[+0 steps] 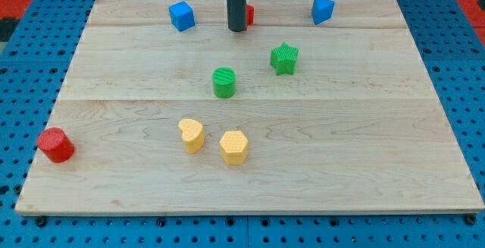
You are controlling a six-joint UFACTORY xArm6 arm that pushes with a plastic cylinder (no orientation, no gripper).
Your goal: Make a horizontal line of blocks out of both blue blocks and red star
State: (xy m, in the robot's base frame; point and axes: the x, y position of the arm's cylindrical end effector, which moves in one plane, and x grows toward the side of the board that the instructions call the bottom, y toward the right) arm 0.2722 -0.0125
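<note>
A blue cube [182, 16] sits near the view's top, left of centre. A second blue block [323, 10], wedge-like, sits at the top right. A red block [249, 14] shows only as a sliver behind the rod, so its shape cannot be made out. My tip [236, 29] rests on the board right beside that red block, on its left, between the two blue blocks. The three lie roughly level along the top of the wooden board [379, 149].
A green star [284, 58] and a green cylinder [224, 83] sit mid-board. A yellow heart [192, 135] and a yellow hexagon [234, 147] sit lower, near centre. A red cylinder [56, 145] stands at the left edge.
</note>
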